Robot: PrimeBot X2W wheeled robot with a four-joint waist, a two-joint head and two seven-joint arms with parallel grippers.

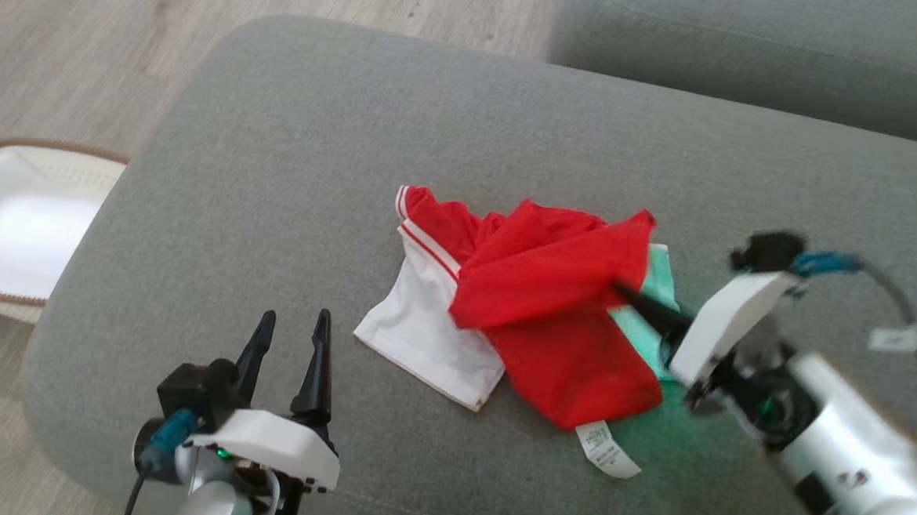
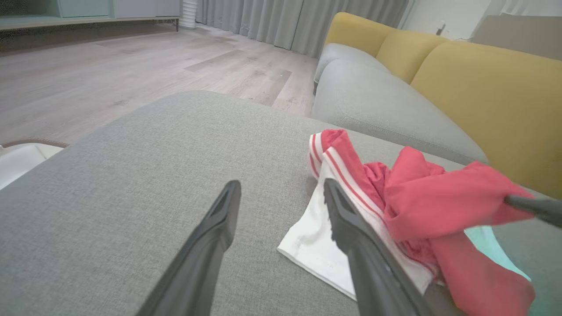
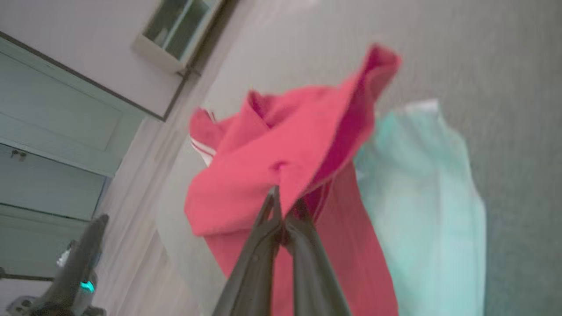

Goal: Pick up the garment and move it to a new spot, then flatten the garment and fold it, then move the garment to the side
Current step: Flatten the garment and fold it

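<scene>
One crumpled garment point(image 1: 550, 309) lay near the middle of a grey seat cushion point(image 1: 299, 147). It was mostly red cloth bunched into folds, with a white part edged in red-and-white stripes spread flat on the robot's left side and mint green showing along its right edge. A white care label point(image 1: 607, 450) stuck out from the near hem and rested on the cushion.

The right gripper point(image 1: 621, 291) reached in from the right, its two dark fingers pressed together on a fold of the red cloth. In the right wrist view that fold draped over the closed fingertips, and in the left wrist view the pinched part stood raised above the rest of the bundle. The white part stayed flat on the cushion.

The left gripper point(image 1: 294, 319) sat near the cushion's front edge, just left of the garment's white corner and apart from it. Its fingers were spread wide with nothing between them. Whether its tips touched the cushion I could not tell.

Beyond the cushion's left edge, a white basket point(image 1: 13, 226) with a brown woven rim stood on the pale wood floor point(image 1: 86, 34). A second grey cushion point(image 1: 752, 53) lay behind the first. The left wrist view showed mustard-yellow backrests point(image 2: 483, 87) along it and grey curtains point(image 2: 272, 22) at the far side of the room.
</scene>
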